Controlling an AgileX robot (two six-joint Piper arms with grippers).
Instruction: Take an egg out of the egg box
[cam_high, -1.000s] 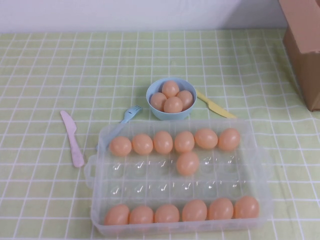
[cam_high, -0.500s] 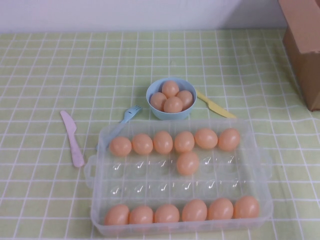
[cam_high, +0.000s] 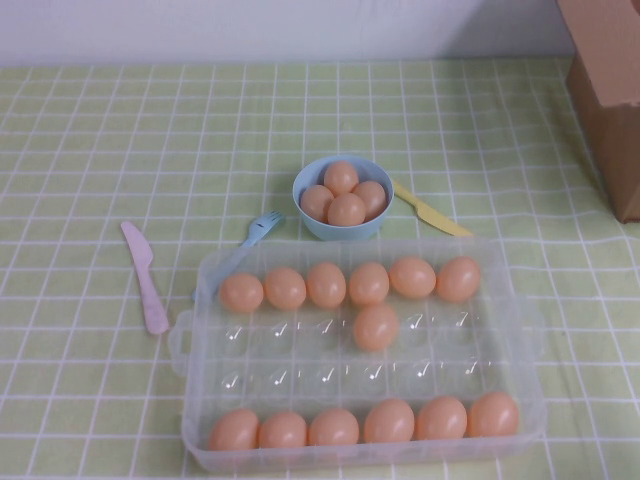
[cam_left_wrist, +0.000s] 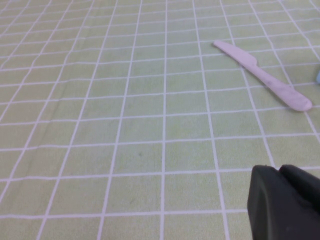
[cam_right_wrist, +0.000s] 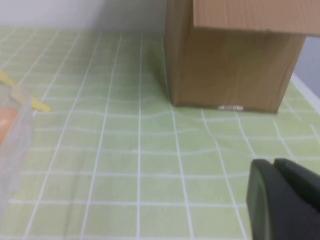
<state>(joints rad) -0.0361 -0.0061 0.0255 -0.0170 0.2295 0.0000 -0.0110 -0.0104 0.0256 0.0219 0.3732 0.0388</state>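
Note:
The clear plastic egg box lies at the near middle of the table, with its handle tab on the left. It holds a back row and a front row of several peach-orange eggs each. A single egg sits in the second row. Neither gripper shows in the high view. My left gripper is shut and empty over bare cloth, apart from the pink knife. My right gripper is shut and empty over bare cloth. The box's corner shows at the edge of the right wrist view.
A light-blue bowl with several eggs stands just behind the box. A blue fork and pink knife lie to the left; the knife also shows in the left wrist view. A yellow knife and cardboard box lie to the right.

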